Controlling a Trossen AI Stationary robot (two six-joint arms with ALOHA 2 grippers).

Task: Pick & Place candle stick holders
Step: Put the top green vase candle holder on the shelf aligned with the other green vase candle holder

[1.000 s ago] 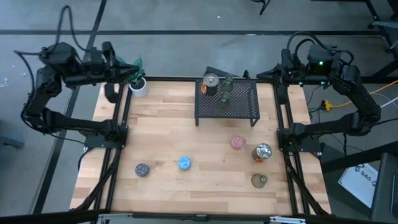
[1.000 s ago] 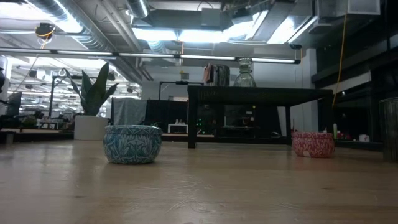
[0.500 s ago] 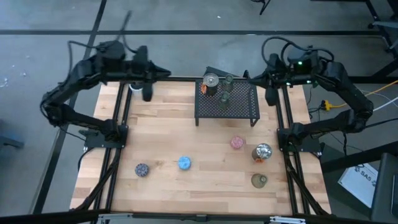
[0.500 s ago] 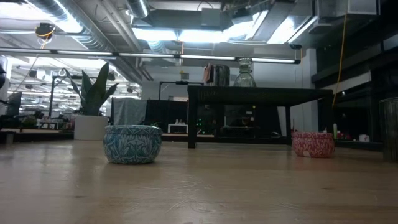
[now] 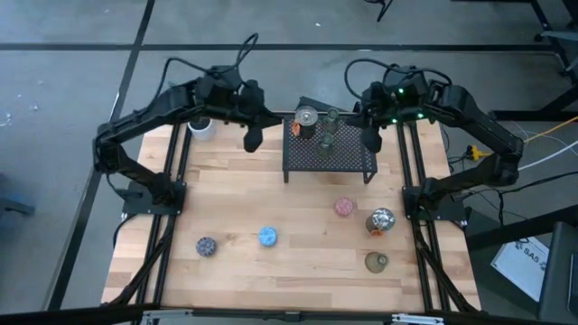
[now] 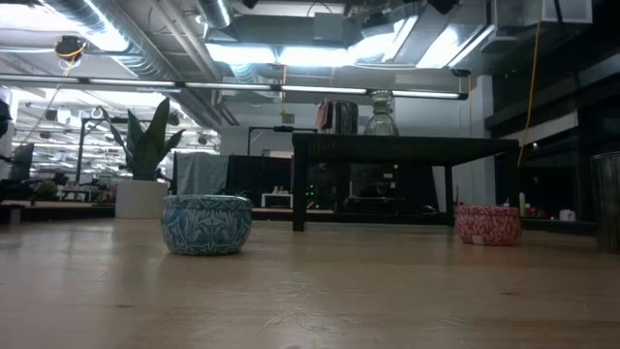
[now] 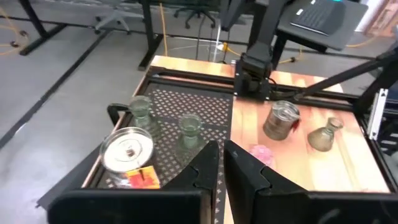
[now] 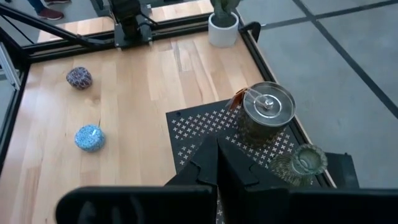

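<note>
1. The left gripper hangs over the far part of the table, just left of the black mesh rack; its fingers sit nearly together with only a thin gap and hold nothing.
2. The white potted plant stands at the far left corner.
3. Near the front edge, the purple-speckled holder lies left of the blue holder, apart from it.
4. On the rack stand a silvery holder with an orange accent and two olive-green glass holders.
5. The pink holder sits in front of the rack, with a second silvery holder close to its right and another olive-green holder nearer the front.
6. The right gripper hovers above the rack's right end, fingers pressed closed, empty.
</note>
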